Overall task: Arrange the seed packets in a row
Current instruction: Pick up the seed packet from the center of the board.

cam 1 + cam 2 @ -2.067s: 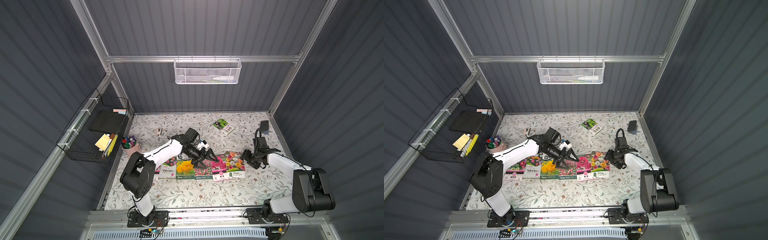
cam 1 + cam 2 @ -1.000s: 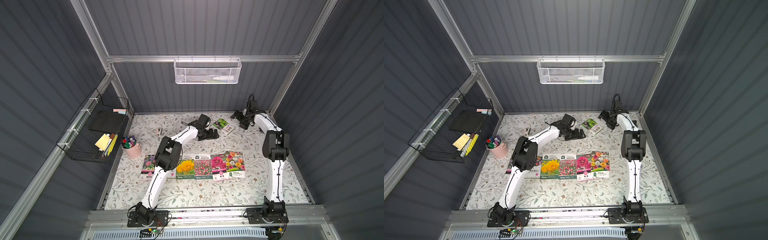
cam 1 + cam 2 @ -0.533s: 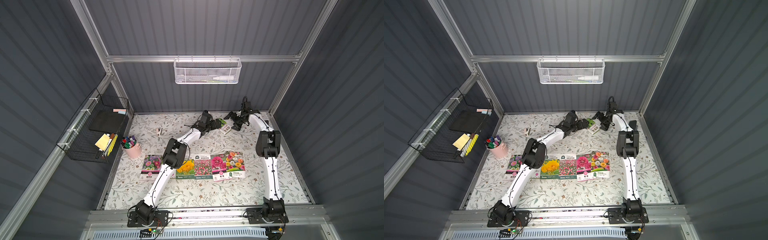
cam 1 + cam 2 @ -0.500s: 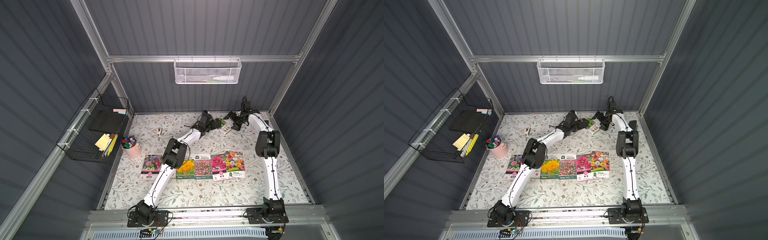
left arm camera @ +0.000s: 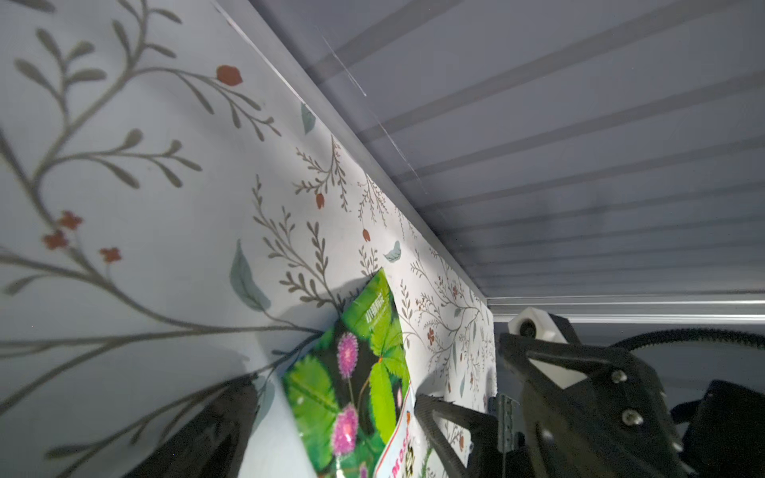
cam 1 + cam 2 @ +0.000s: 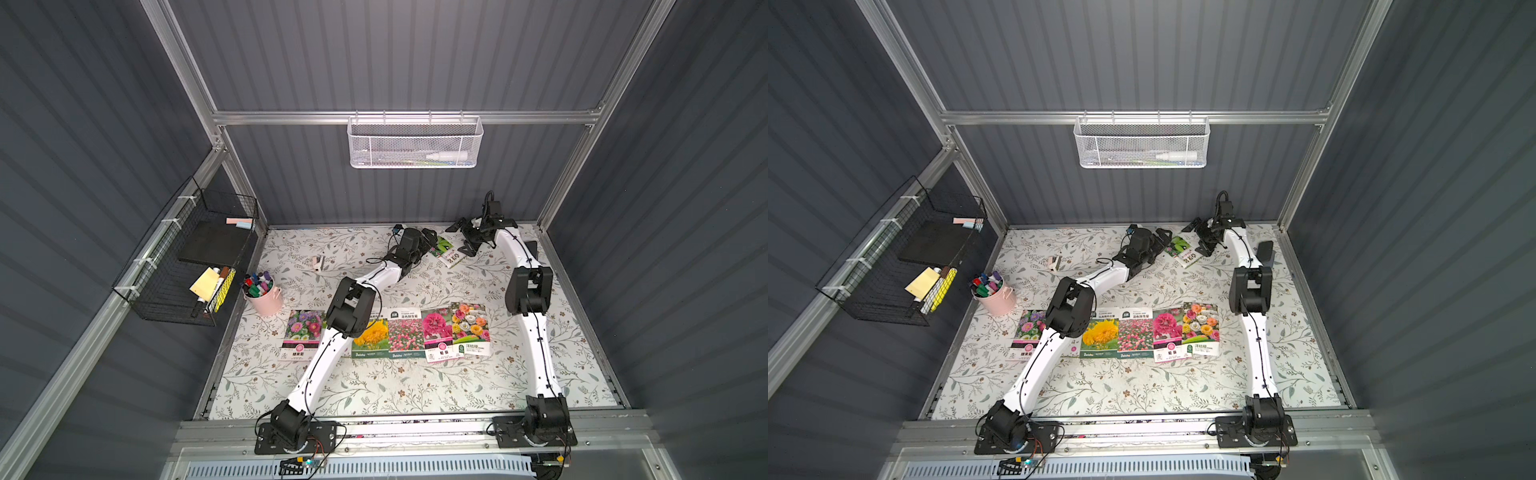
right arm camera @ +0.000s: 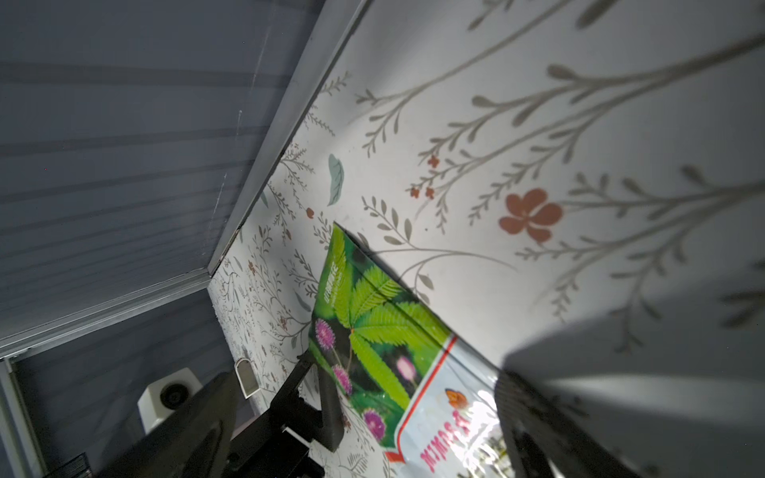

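Lying side by side across the near table (image 6: 395, 386), the packets (image 6: 405, 336) form a row; beyond, a green packet (image 6: 445, 252) lies flat at the back, between the left tool (image 6: 427, 240) and right tool (image 6: 462, 240), both wide.

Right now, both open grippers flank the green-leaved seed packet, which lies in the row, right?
No. The green-leaved seed packet lies apart from the row, near the back wall, as both top views show. The left gripper and right gripper do flank it, open.
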